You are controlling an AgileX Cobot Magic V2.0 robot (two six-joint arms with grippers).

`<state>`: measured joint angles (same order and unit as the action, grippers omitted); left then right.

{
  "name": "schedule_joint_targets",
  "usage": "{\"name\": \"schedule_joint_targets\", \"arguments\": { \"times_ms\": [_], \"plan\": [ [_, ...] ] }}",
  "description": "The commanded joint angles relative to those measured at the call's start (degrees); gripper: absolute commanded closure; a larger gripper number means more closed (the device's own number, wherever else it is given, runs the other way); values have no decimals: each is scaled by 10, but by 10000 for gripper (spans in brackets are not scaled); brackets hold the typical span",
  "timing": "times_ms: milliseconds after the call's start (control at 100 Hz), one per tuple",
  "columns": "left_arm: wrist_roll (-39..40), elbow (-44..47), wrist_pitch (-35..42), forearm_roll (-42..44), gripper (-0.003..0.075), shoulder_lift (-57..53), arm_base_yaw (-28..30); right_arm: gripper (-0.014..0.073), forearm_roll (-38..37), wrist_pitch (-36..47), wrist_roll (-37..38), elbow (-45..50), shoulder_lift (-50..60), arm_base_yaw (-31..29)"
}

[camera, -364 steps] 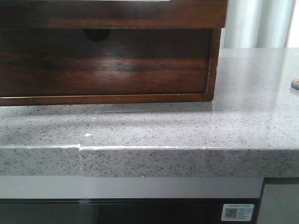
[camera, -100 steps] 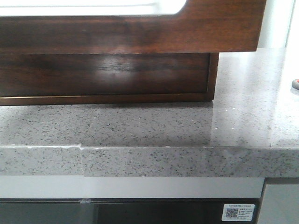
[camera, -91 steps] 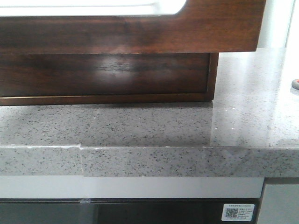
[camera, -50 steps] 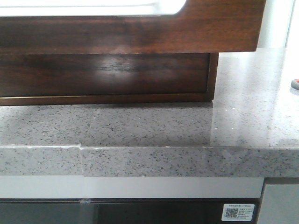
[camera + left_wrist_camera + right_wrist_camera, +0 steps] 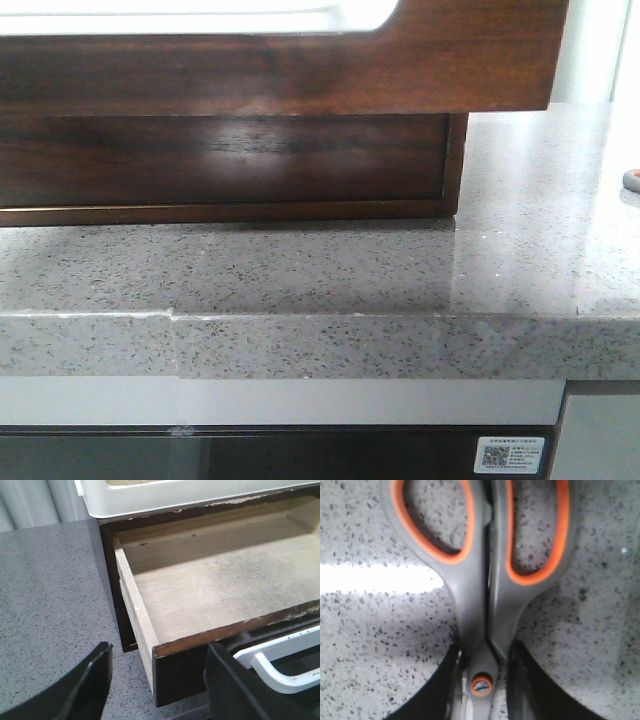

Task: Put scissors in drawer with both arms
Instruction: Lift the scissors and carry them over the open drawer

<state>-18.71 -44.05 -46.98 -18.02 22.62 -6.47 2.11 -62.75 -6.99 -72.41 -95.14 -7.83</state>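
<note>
Scissors [image 5: 485,580] lie flat on the speckled grey worktop [image 5: 370,630], well off to the right of the wooden cabinet — in the front view only a sliver of their orange-and-grey handle shows at the right edge. From the right wrist view the right tool [image 5: 482,680] stands astride them near the pivot screw, a dark finger close on each side of the neck; the fingers look pressed to the metal, though whether they have truly clamped I cannot tell. The handles are smooth grey plastic with orange lining inside two oval loops, blades closed. Drawer [image 5: 215,585] stands pulled out from the cabinet, its pale, scuffed bare-wood floor with nothing lying on it and its glossy dark brown front overhanging the worktop in the front view, with a broad pale cut-out along the top edge. The left tool [image 5: 157,680] hangs spread wide just at the drawer's near corner, gripping nothing; a white looped handle [image 5: 280,660] sits beside one finger. A cream plastic tray [image 5: 175,495] rests on top of the cabinet. By my reading the drawer-opening step is finished and the pick-up is in hand: the next move calls for a firm pinch at the neck, a clean lift off the hard stone-like surface, then a carry leftward over the drawer's wall — the thin metal could slip or pivot if held loosely.
</note>
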Motion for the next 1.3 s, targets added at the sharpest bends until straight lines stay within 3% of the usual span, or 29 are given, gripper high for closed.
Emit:
{"name": "schedule_joint_targets", "arguments": {
  "times_ms": [0, 270, 420, 610, 770, 840, 1030, 1290],
  "plan": [
    [2, -18, 45, -9, 331, 9, -3, 622, -1, -3, -11, -29, 45, -4],
    [2, -18, 50, -5, 331, 9, -3, 622, 0, -16, -21, -91, 165, -2],
    [2, -18, 52, -1, 331, 9, -3, 622, 41, -18, -60, -142, 239, -2],
    [2, -18, 57, -1, 331, 9, -3, 622, 219, -11, -228, -206, 298, 17],
    [2, -18, 57, -1, 331, 9, -3, 622, 391, -7, -422, -228, 312, 87],
    [2, -18, 57, -1, 331, 9, -3, 622, 429, -6, -502, -228, 309, 130],
    [2, -17, 60, -1, 331, 9, -3, 622, 416, 33, -601, -228, 269, 256],
    [2, -17, 60, -1, 331, 9, -3, 622, 318, 67, -600, -228, 189, 357]
  ]
}}
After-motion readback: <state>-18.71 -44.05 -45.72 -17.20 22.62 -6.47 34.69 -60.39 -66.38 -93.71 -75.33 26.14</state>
